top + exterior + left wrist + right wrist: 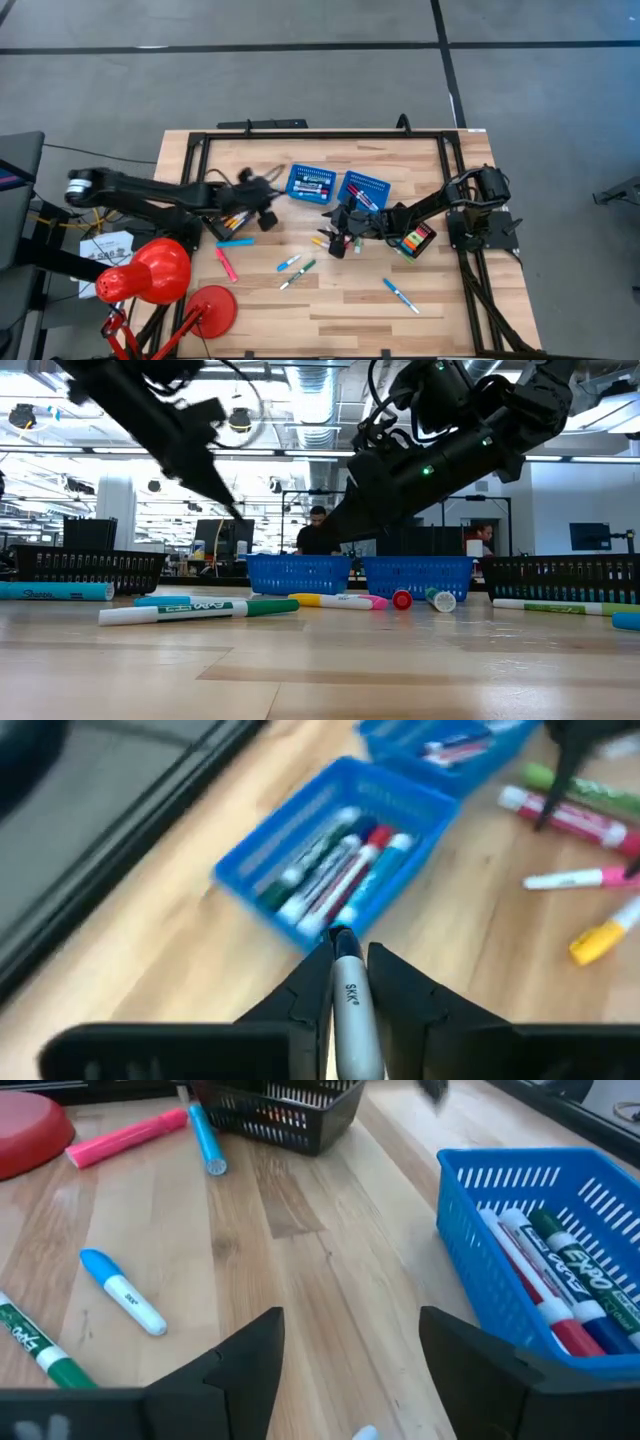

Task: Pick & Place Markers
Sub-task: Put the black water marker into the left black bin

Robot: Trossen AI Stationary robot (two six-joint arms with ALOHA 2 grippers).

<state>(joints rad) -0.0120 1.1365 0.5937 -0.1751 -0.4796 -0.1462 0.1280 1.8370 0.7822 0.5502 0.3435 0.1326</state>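
Loose markers lie on the wooden table: blue (235,242), pink (226,265), green and white (298,275), blue and white (400,295). Two blue baskets (311,183) (365,190) hold more markers. My left gripper (345,982) hovers just short of the left basket (340,850), shut on a pale grey marker with a dark tip (347,1005). Low beside the right basket (540,1250), my right gripper (350,1370) is open with nothing between its fingers. My left gripper pinches the pale marker's barrel (350,1020) between its two fingers. The marker lies along the fingers, its dark tip (342,938) sticking out past their ends toward the left basket. It slants downward and is lifted clear of the table.
A black tray (228,218) sits under the left arm and another (415,240) with markers by the right arm. A red lamp (160,275) stands at the near left corner. A black frame (320,134) borders the table. Bare wood lies along the near edge.
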